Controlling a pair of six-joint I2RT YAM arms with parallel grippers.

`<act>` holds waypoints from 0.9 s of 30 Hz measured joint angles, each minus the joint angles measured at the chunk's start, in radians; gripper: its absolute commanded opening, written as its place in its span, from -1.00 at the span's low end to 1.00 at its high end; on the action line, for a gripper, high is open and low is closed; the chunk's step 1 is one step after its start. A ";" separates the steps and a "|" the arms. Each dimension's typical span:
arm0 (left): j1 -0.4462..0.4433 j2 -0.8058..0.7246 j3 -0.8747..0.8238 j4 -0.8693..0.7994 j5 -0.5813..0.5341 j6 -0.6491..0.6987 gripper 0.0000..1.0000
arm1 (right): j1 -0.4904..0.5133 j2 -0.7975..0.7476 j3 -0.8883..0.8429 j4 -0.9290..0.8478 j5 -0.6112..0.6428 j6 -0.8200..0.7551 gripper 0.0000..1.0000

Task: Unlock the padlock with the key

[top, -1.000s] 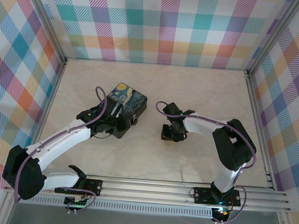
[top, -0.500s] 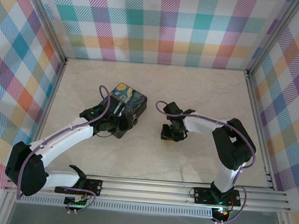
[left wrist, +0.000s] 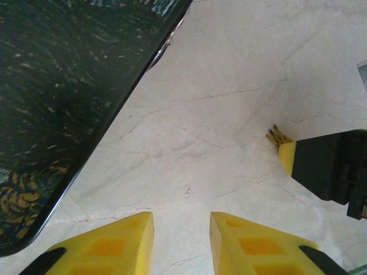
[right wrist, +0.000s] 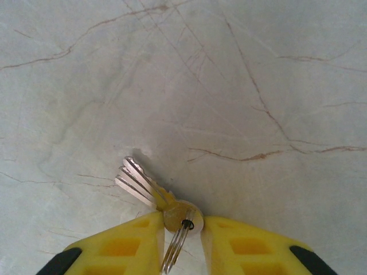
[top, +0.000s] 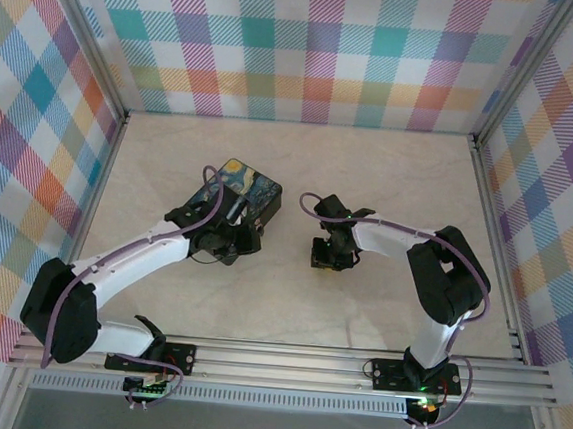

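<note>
Grip is what changes: right gripper [right wrist: 182, 229] draws shut onto the head of the key [right wrist: 152, 195], lying on the table [right wrist: 258, 86]; left gripper [left wrist: 181, 229], jaws apart and empty, shifts along the box [left wrist: 69, 86]; pickup looks ready.

Your left arm [top: 137, 257] and right arm [top: 385, 238]: white links, black joints, purple cables [top: 208, 176] behind the jaws, yellow fingers [left wrist: 109, 246].

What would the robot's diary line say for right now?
left gripper: open, empty, beside box | right gripper: pinching key head over table | stage: picking up key
</note>
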 measured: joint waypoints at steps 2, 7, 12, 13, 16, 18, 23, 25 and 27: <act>-0.004 0.018 0.011 0.013 0.006 0.000 -0.39 | 0.000 -0.002 0.000 0.000 0.000 -0.010 -0.62; -0.046 0.102 0.061 0.054 0.050 0.000 -0.41 | 0.000 -0.005 0.000 0.005 -0.002 -0.026 -0.74; -0.060 0.167 0.069 0.122 0.120 -0.009 -0.41 | 0.000 -0.007 -0.021 0.147 -0.001 -0.051 -0.77; -0.060 0.177 0.069 0.132 0.131 -0.010 -0.41 | 0.000 -0.008 -0.027 0.184 -0.001 -0.057 -0.78; -0.060 0.191 0.069 0.145 0.154 -0.012 -0.41 | 0.000 -0.011 -0.051 0.262 -0.002 -0.070 -0.87; -0.060 0.192 0.069 0.148 0.164 -0.012 -0.41 | 0.000 -0.021 -0.069 0.288 -0.004 -0.075 -0.89; -0.046 0.192 0.069 0.168 0.190 -0.026 -0.41 | 0.000 -0.065 -0.107 0.316 -0.023 -0.091 -0.94; -0.036 0.192 0.069 0.171 0.200 -0.032 -0.41 | 0.000 -0.091 -0.113 0.321 -0.039 -0.095 -0.96; -0.027 0.192 0.069 0.171 0.203 -0.035 -0.41 | 0.000 -0.114 -0.116 0.329 -0.053 -0.096 -0.96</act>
